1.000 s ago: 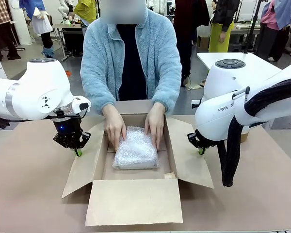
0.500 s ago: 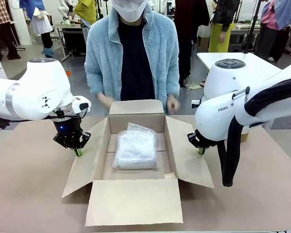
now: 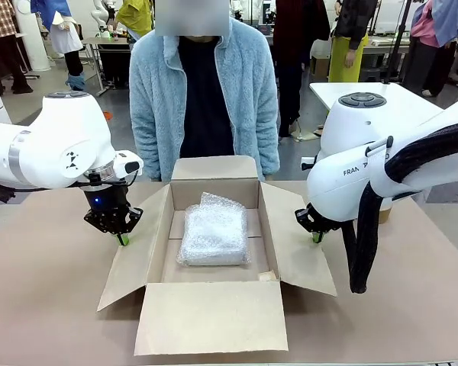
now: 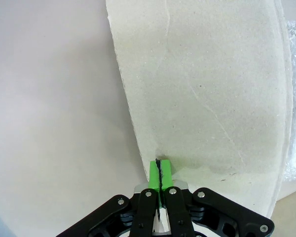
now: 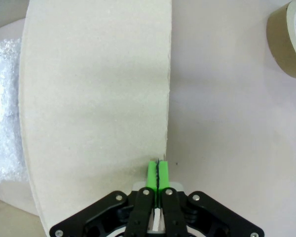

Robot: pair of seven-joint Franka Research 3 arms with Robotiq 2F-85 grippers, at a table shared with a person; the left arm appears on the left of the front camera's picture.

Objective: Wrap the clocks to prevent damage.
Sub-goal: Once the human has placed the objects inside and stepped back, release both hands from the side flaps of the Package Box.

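- Two changes vs. a sec ago: the person [image 3: 206, 91] now stands upright behind the cardboard box [image 3: 214, 316], and the hands that lay on the clocks [image 3: 214, 232] have drawn back out of the box. Judged meaning: wrapping looks done and the bundle is placed, so closing the flaps is prob. what remains.
- Left: left gripper [image 3: 123, 238] hangs by the outer edge of the left flap [image 3: 133, 259], unmoved. Its green pads are pressed together w/ nothing seen betw. them. In the left wrist view the tip sits right at the flap's edge; touching or just above, cannot tell.
- Centre: the clocks lie flat on the box floor, approx. mid-box, a little nearer the far wall. They have not shifted since the hands let go.
- Look of the clocks: one pillow-like rect. bundle in whitish translucent bubble wrap, bumpy and glinting. A loose fold of wrap stands up at its far edge. Contents not discernible through the wrap.
- Right: right gripper [image 3: 317, 237] mirrors the left, w/ pads pressed together, nothing pinched, tip at the outer edge of the right flap [image 3: 298, 244].
- Far right, right wrist view: brown tape roll [image 5: 288, 39] lies on the table [image 5: 227, 98], well apart from the flap.
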